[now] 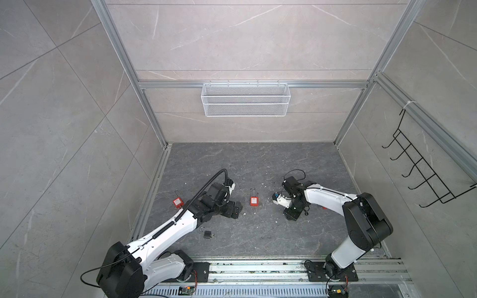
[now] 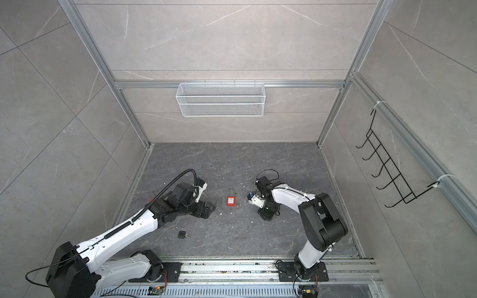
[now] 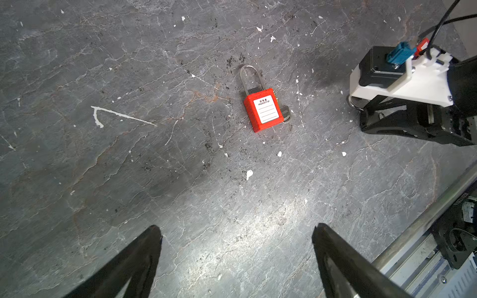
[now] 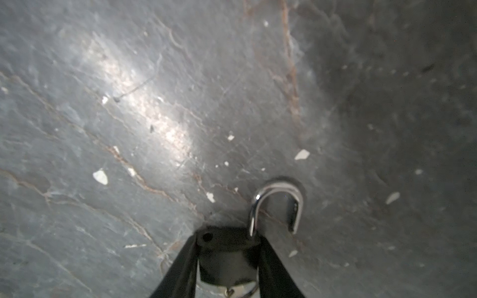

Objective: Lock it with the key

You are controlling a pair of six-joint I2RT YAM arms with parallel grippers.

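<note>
A red padlock [image 1: 254,200] [image 2: 231,201] [image 3: 263,111] lies flat mid-floor with its shackle down in the body. A dark key [image 3: 285,113] shows at its side. My left gripper [image 3: 236,228] [image 1: 236,207] hovers open just left of it, with nothing between the fingers. My right gripper [image 4: 229,240] [image 1: 291,215] points down at the floor to the lock's right, shut on a black padlock [image 4: 227,258]. That lock's silver shackle [image 4: 278,198] [image 3: 351,102] stands open, one end free. A metal ring [image 4: 232,290] shows under its body.
A second red padlock [image 1: 177,201] lies at the left beside my left arm. A black padlock [image 1: 207,234] [image 2: 181,234] with its shackle open lies near the front. A white wire basket [image 1: 245,99] hangs on the back wall and black hooks [image 1: 423,165] on the right wall.
</note>
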